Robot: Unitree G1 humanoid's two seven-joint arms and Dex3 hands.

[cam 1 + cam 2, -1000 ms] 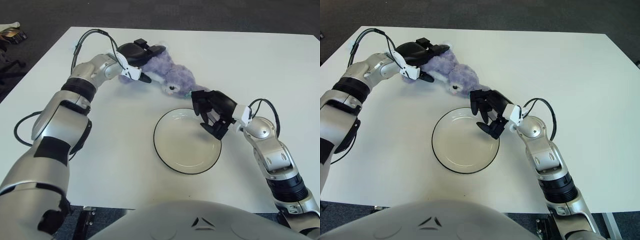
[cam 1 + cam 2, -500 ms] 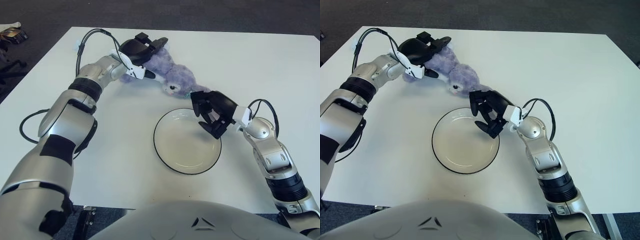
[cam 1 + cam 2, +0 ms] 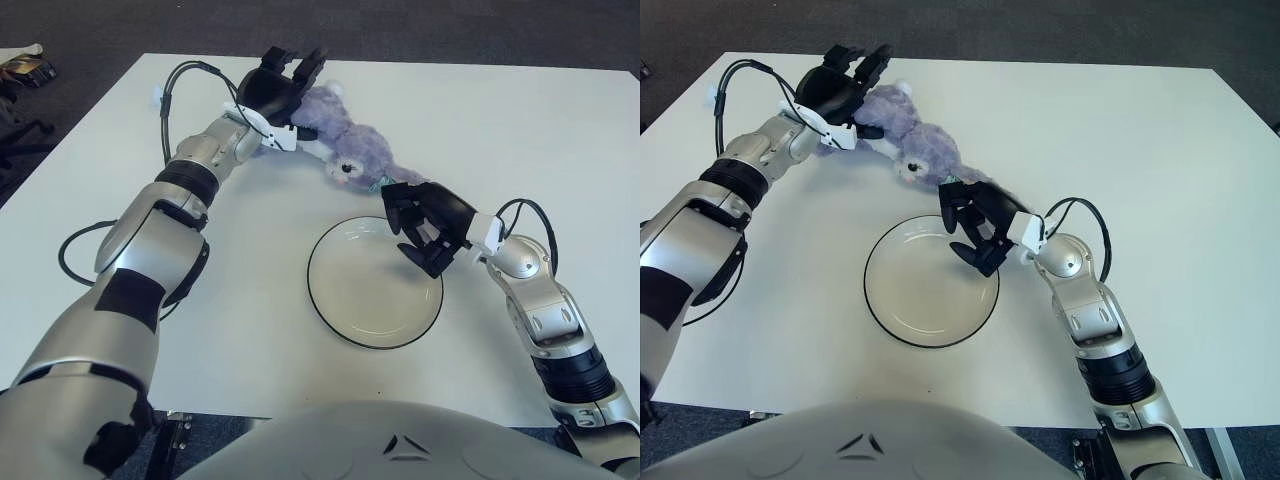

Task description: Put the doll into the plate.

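Purple and fluffy, the doll (image 3: pixel 345 140) lay on the white counter (image 3: pixel 520 120), just behind the plate (image 3: pixel 374 283) and not in it yet. A second before, the left hand (image 3: pixel 281 92) sat low over the back of the doll with its fingers down on the fur. By this moment it had slid back and turned up, so its fingers stood spread, pressed against the doll's far end without pinching it. The doll itself had turned a little, and its head end pointed at the plate. I think the left hand was pushing the doll along, or letting go to try again.

The right hand (image 3: pixel 428 228) had hardly moved. It hung over the far right rim of the plate, its fingers curled but holding nothing, just beside the doll's head.

The plate was bare inside, so there was room for the doll to land. The way from the doll to the plate was short, but the right hand sat partly in that way. Behind the doll the counter went on for a good bit before its far edge, and the right side had lots of open room.
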